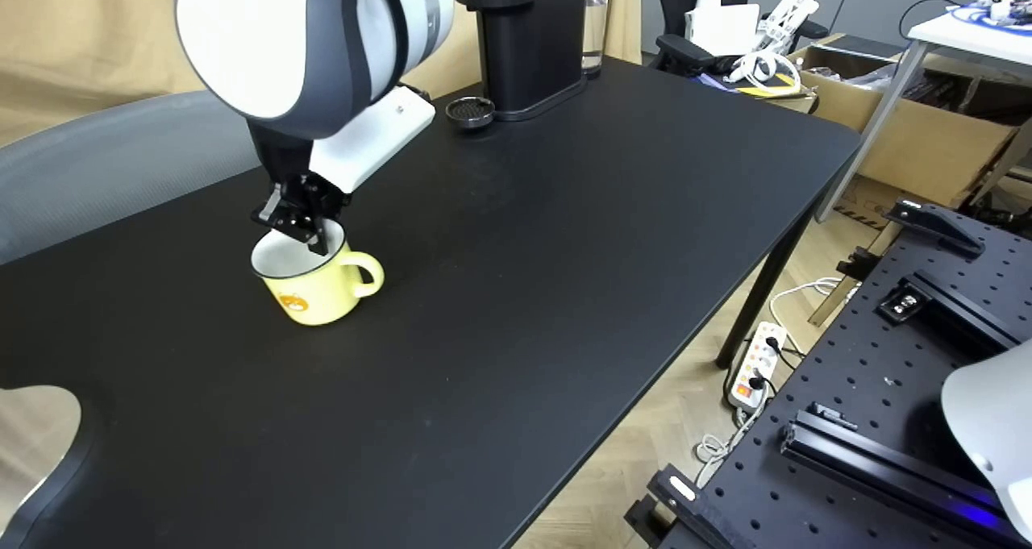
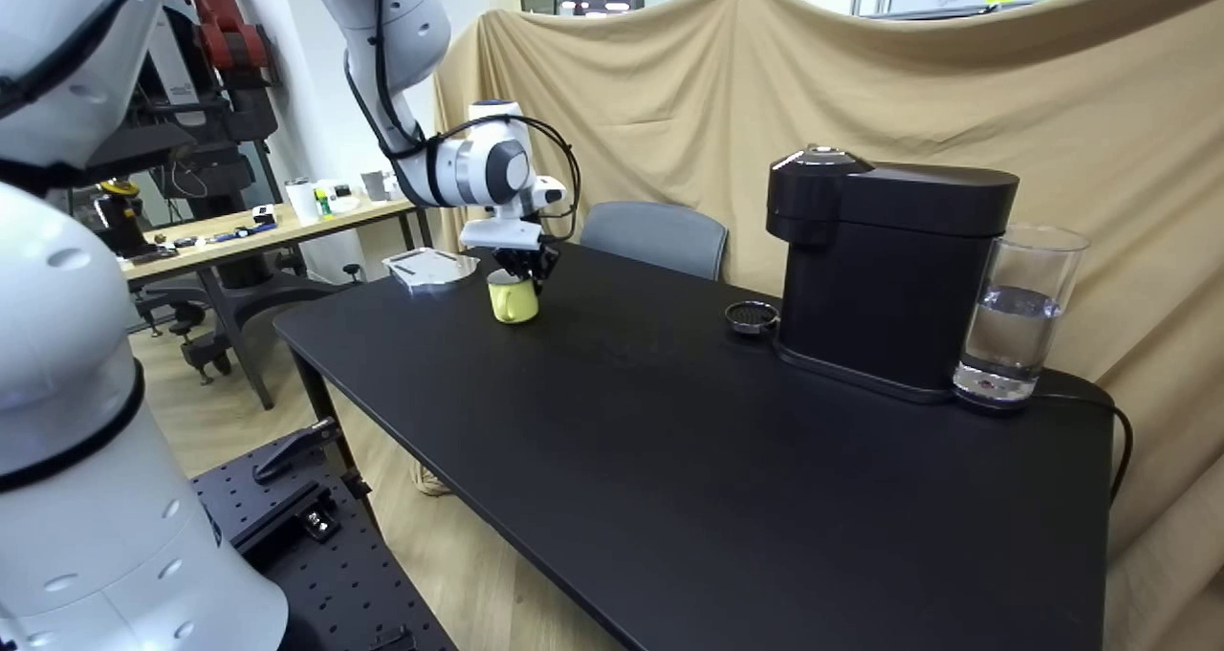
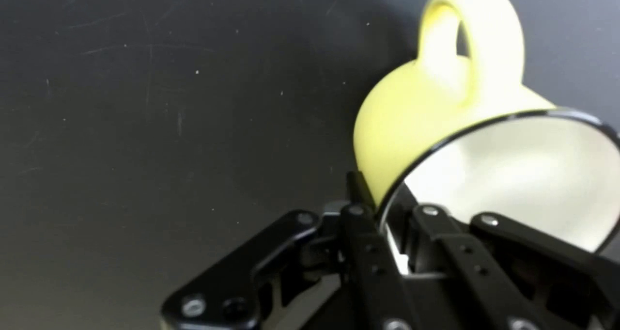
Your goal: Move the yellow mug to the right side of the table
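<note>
Your jaws stand nearly together across the wall of the yellow mug (image 1: 317,293), one side of its rim between them. In the wrist view, the outer fingertip (image 3: 359,189) lies against the outside; in an exterior view, the inner fingertip (image 1: 318,243) reaches into the mouth. Treat this as a hold on the mug; grip pressure cannot be read. The mug is at the tabletop (image 1: 564,234), between the two long edges and toward the short edge opposite the coffee machine (image 2: 885,278). Governing relation: the mug's body lies below the jaws and to the inner fingertip's side, not centred under them; its handle (image 3: 501,39) points roughly toward the long edge beside the robot base (image 2: 115,498). Taking right as the robot's own, route the carry parallel to the long edges, toward the short edge at the coffee machine; this one-sided grasp may let the mug tip. Note the limits: in both exterior views the outer fingertip is hard to make out; the wrist view cuts off the rim and conceals the base. You therefore cannot tell whether the base bears on the tabletop.
</note>
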{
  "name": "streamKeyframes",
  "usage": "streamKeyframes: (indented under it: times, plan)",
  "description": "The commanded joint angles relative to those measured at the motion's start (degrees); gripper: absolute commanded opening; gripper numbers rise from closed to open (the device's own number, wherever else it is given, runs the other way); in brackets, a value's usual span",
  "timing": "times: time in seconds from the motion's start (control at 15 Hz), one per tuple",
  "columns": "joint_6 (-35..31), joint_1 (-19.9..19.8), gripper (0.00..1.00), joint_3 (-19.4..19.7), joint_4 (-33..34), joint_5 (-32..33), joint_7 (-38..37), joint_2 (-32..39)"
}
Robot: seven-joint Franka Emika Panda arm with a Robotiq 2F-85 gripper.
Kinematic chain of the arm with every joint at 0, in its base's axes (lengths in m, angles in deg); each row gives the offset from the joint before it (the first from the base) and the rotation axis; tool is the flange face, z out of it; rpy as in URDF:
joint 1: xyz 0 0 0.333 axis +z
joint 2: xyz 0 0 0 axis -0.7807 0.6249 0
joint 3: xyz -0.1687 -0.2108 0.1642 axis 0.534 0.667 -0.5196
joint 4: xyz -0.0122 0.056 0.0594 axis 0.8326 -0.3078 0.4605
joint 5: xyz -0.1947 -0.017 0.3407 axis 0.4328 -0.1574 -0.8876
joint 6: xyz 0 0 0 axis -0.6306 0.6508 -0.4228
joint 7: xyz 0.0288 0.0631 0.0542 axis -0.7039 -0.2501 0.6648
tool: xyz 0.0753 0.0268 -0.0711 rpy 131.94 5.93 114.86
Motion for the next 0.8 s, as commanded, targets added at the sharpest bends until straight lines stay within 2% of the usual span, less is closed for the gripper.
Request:
streamKeyframes:
  times: [0.0,0.33,0.47,0.73]
  plan:
    - [4.3,-1.2,0.0,-1.2,0.4,-1.0,0.5,-2.0]
    - [6.5,-1.7,0.02,-1.2,-1.5,-1.5,0.1,-5.1]
    - [6.7,-1.7,0.02,-0.5,-3.9,-1.1,-0.9,-8.1]
    - [2.3,-2.7,0.02,1.9,-12.2,-0.4,-3.2,-14.8]
